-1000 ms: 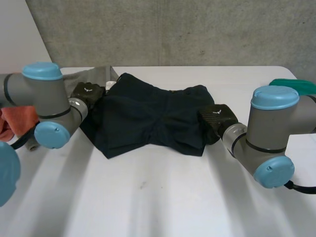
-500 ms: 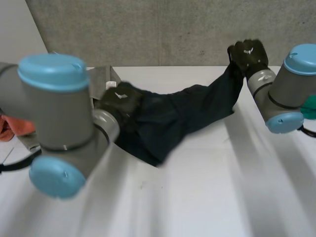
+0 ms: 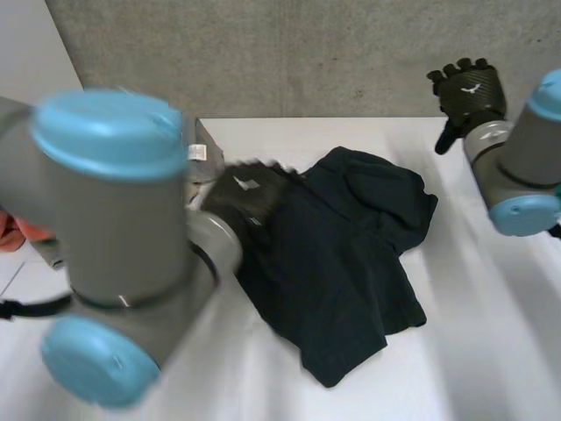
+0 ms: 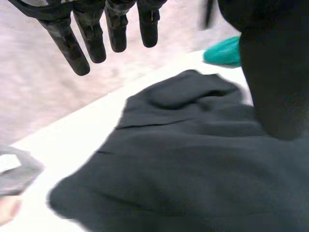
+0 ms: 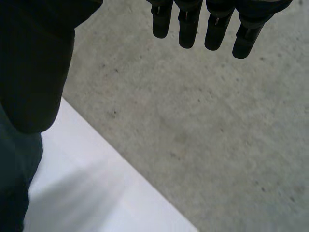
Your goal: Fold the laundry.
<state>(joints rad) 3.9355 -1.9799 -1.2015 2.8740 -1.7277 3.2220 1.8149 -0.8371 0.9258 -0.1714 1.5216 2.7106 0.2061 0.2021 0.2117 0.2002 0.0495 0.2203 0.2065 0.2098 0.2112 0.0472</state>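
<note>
Shorts (image 3: pixel 351 254) now off right hand (image 3: pixel 469 88); teal cloth (image 4: pixel 224 50)

No readable text or numbers anywhere. Small white emblem on back of left hand (image 3: pixel 250 195) and right hand (image 3: pixel 470 88), no letters. White tag (image 3: pixel 198 152) on grey cloth (image 3: pixel 208 139), print illegible.

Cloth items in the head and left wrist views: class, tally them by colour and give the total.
Dark navy cloth: 1
Grey cloth: 1
Orange cloth: 1
Teal cloth: 1
Total: 4
</note>
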